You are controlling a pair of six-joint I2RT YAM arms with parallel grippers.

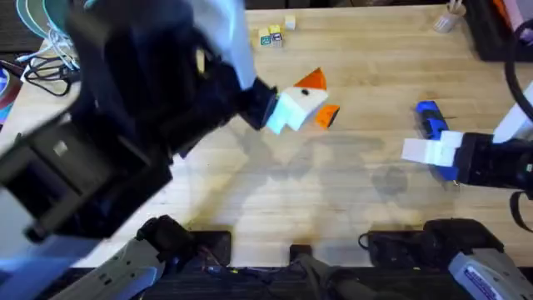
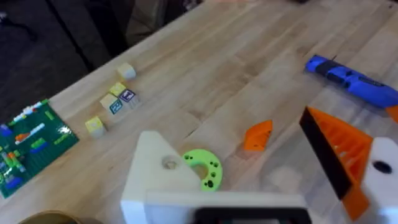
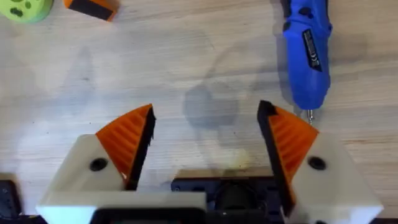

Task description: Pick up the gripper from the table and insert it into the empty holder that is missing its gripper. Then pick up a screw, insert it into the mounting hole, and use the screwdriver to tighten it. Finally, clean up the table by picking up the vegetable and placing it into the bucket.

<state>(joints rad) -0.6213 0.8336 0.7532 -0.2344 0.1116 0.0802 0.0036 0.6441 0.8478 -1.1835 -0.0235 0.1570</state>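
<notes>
Your inventory, one wooden surface (image 1: 250, 200):
- Left tool (image 2: 267, 186): jaws apart; one white holder (image 2: 155, 174) bare of its pad, the other carrying an orange pad.
- Right tool (image 3: 208, 140): jaws apart, clamping nothing, both orange pads fitted, poised over bare wood.
- Gripper (image 2: 258, 135): loose orange wedge lying on the surface near the green disc (image 2: 204, 167).
- Screwdriver (image 3: 306, 53): blue, flat on the surface, just beside your right tool.
- Small blocks (image 2: 115, 102): clustered, well apart from the rest.

Robotics lab: wooden workbench (image 1: 350, 183), cables (image 1: 50, 71).
</notes>
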